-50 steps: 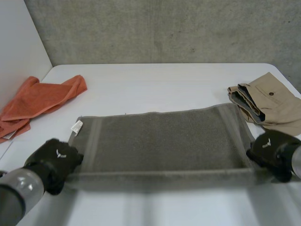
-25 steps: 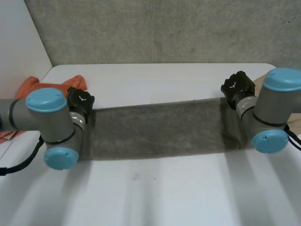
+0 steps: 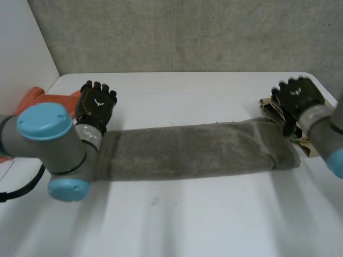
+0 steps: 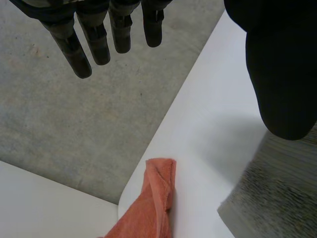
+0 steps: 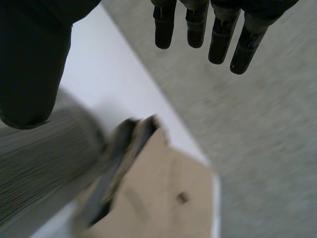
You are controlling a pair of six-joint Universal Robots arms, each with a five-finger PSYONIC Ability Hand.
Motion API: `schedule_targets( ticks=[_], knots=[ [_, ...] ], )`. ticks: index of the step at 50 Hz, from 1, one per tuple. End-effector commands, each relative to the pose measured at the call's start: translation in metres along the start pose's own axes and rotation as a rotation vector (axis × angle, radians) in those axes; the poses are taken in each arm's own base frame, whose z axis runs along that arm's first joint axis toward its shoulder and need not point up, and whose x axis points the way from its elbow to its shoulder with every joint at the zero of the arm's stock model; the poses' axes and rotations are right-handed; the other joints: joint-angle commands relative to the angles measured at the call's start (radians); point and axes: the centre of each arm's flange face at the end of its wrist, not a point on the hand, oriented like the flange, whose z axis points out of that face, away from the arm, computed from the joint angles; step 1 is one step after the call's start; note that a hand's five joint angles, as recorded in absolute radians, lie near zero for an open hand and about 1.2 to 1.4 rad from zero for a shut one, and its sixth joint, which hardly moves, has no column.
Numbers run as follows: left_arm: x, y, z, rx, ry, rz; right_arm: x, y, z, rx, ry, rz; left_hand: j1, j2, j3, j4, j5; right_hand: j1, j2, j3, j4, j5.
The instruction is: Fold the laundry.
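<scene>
- The grey towel [image 3: 193,150] lies folded lengthwise into a long narrow band across the middle of the head view, flat on the white table [image 3: 187,219].
- Its left end runs under my left arm [image 3: 51,142]. Its right end stops just short of the frame's right edge, below my right hand [image 3: 297,96].
- My left hand [image 3: 95,107] is released: the fingers are straight and hold nothing. It sits in the left part of the frame, just beyond the towel's left end.
- In the left wrist view, my fingers [image 4: 94,39] point out past the table edge, and the thumb [image 4: 282,74] hangs above a corner of the towel [image 4: 277,198], apart from it.
- My right hand is also released, with fingers spread and nothing in them. It is raised at the right of the frame over the towel's right end.
- In the right wrist view, my thumb [image 5: 29,64] is above the towel's end [image 5: 44,158], and the straight fingers [image 5: 218,34] reach beyond the table.
- Folded khaki trousers [image 3: 266,105] lie at the right edge, just beside the towel's end; the right wrist view shows them [image 5: 163,198] next to it.
- An orange cloth [image 3: 40,96] lies crumpled at the left edge, partly behind my left arm, and shows beyond the towel in the left wrist view [image 4: 153,198].
</scene>
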Motion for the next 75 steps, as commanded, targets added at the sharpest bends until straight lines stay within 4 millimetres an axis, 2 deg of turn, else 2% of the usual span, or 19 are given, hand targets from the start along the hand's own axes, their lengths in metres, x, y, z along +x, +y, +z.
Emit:
schedule_targets(
  ticks=[1, 15, 18, 22, 27, 36, 40, 46, 50, 53, 56, 57, 60, 61, 64, 65, 70, 72, 75],
  knots=[
    [0.003, 0.002, -0.028, -0.002, 0.07, -0.009, -0.005, 0.049, -0.033, -0.171, -0.204, 0.099, -0.014, -0.03, -0.038, -0.03, -0.048, 0.076, 0.058, 0.062, 0.042, 0.035],
    [0.007, 0.007, -0.035, -0.015, 0.094, -0.029, -0.011, 0.091, -0.014, -0.181, -0.173, 0.114, -0.014, -0.03, -0.038, -0.03, -0.048, 0.376, 0.358, 0.362, 0.341, 0.335],
    [0.007, 0.007, -0.035, -0.014, 0.093, -0.03, -0.014, 0.097, -0.009, -0.185, -0.175, 0.121, -0.014, -0.03, -0.038, -0.03, -0.048, 0.538, 0.519, 0.523, 0.503, 0.496],
    [0.007, 0.007, -0.035, -0.014, 0.093, -0.03, -0.021, 0.103, -0.003, -0.203, -0.196, 0.116, -0.014, -0.03, -0.038, -0.03, -0.048, 1.189, 1.171, 1.175, 1.154, 1.148],
    [0.006, 0.007, -0.039, -0.016, 0.097, -0.029, -0.018, 0.105, -0.01, -0.211, -0.187, 0.14, -0.014, -0.03, -0.038, -0.03, -0.048, 1.192, 1.173, 1.177, 1.157, 1.15],
    [-0.003, 0.0, -0.046, -0.001, 0.081, -0.032, 0.039, 0.105, -0.045, -0.251, -0.081, 0.14, -0.015, -0.031, -0.039, -0.031, -0.049, 1.192, 1.173, 1.177, 1.157, 1.15],
    [-0.007, -0.002, -0.048, 0.004, 0.072, -0.033, 0.086, 0.141, -0.052, -0.326, 0.011, 0.088, -0.015, -0.031, -0.039, -0.031, -0.049, 1.192, 1.173, 1.177, 1.157, 1.15],
    [-0.007, -0.003, -0.05, 0.006, 0.072, -0.033, 0.135, 0.162, -0.059, -0.412, 0.104, 0.004, -0.015, -0.031, -0.039, -0.031, -0.049, 1.192, 1.173, 1.177, 1.157, 1.15],
    [-0.006, -0.002, -0.051, 0.003, 0.075, -0.033, 0.14, 0.145, -0.058, -0.397, 0.098, -0.007, -0.015, -0.031, -0.039, -0.031, -0.049, 1.192, 1.173, 1.177, 1.157, 1.15],
    [-0.006, -0.002, -0.052, 0.004, 0.077, -0.033, 0.136, 0.111, -0.053, -0.307, 0.102, -0.003, -0.015, -0.031, -0.039, -0.031, -0.049, 1.192, 1.173, 1.177, 1.157, 1.15],
    [-0.007, -0.003, -0.052, 0.006, 0.074, -0.033, 0.122, 0.073, -0.05, -0.204, 0.08, 0.0, -0.015, -0.031, -0.039, -0.031, -0.049, 1.192, 1.173, 1.177, 1.157, 1.15],
    [-0.007, -0.004, -0.052, 0.007, 0.073, -0.033, 0.11, 0.049, -0.05, -0.134, 0.055, -0.006, -0.015, -0.031, -0.039, -0.031, -0.049, 1.192, 1.173, 1.177, 1.157, 1.15],
    [-0.008, -0.004, -0.052, 0.009, 0.071, -0.033, 0.083, 0.013, -0.054, -0.028, -0.009, -0.02, -0.015, -0.031, -0.039, -0.031, -0.049, 1.192, 1.173, 1.177, 1.157, 1.15],
    [-0.008, -0.005, -0.052, 0.011, 0.07, -0.034, 0.062, -0.01, -0.057, 0.04, -0.06, -0.031, -0.015, -0.031, -0.039, -0.031, -0.049, 1.192, 1.173, 1.177, 1.157, 1.15],
    [-0.012, -0.008, -0.053, 0.018, 0.061, -0.035, 0.028, -0.045, -0.066, 0.156, -0.14, -0.05, -0.015, -0.031, -0.039, -0.031, -0.049, 1.192, 1.173, 1.177, 1.157, 1.15],
    [-0.012, -0.008, -0.052, 0.019, 0.059, -0.035, 0.0, -0.068, -0.075, 0.236, -0.206, -0.065, -0.014, -0.031, -0.038, -0.03, -0.049, 1.192, 1.173, 1.177, 1.157, 1.15],
    [-0.014, -0.009, -0.055, 0.02, 0.056, -0.036, -0.086, -0.107, -0.099, 0.387, -0.409, -0.102, -0.015, -0.031, -0.039, -0.031, -0.049, 1.192, 1.173, 1.177, 1.157, 1.15],
    [-0.015, -0.009, -0.055, 0.02, 0.056, -0.036, -0.123, -0.115, -0.11, 0.414, -0.493, -0.115, -0.015, -0.031, -0.039, -0.031, -0.049, 1.192, 1.173, 1.177, 1.157, 1.15],
    [-0.013, -0.006, -0.057, 0.013, 0.062, -0.035, -0.156, -0.117, -0.118, 0.427, -0.564, -0.133, -0.015, -0.031, -0.039, -0.031, -0.049, 1.192, 1.173, 1.177, 1.157, 1.15]
  ],
)
